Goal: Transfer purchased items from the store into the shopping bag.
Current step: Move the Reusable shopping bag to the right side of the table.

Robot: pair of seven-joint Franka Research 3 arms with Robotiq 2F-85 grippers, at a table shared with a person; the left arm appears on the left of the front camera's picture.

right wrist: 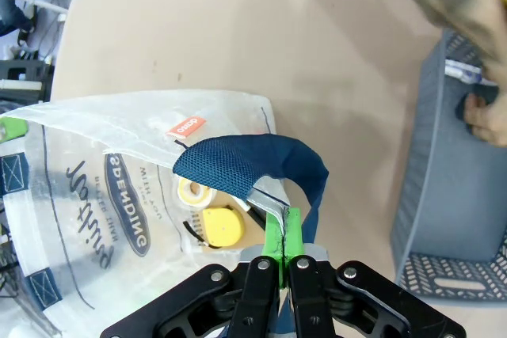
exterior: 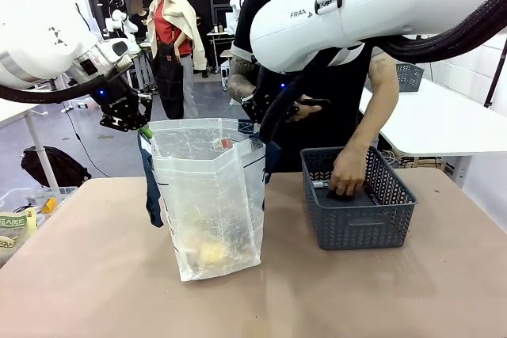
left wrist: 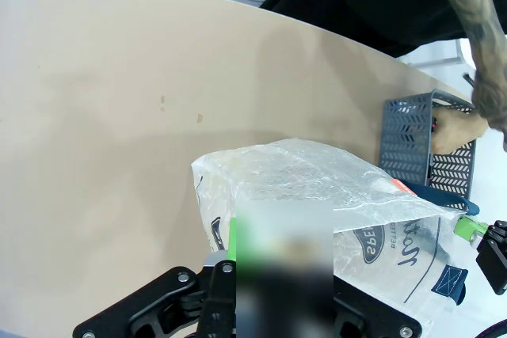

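- At centre of the front frame, the bag (exterior: 207, 195) stands on the table (exterior: 79, 275). The left claw (exterior: 141, 127) and right claw (right wrist: 283, 225) are both closed on its rim, so the mouth is open.
- I judge the film thin, soft and slippery; best hold is the rim or the navy strap (right wrist: 253, 168).
- At lower right: one basket (exterior: 360, 223), with one hand (exterior: 347, 180) inside it.
- Count: one bag, two claws, one yellow piece (right wrist: 222, 227) in the bag; the other items are too unclear to count.

Tan table (exterior: 79, 275), white bag (exterior: 210, 203) standing, grey basket (exterior: 356, 227) beside
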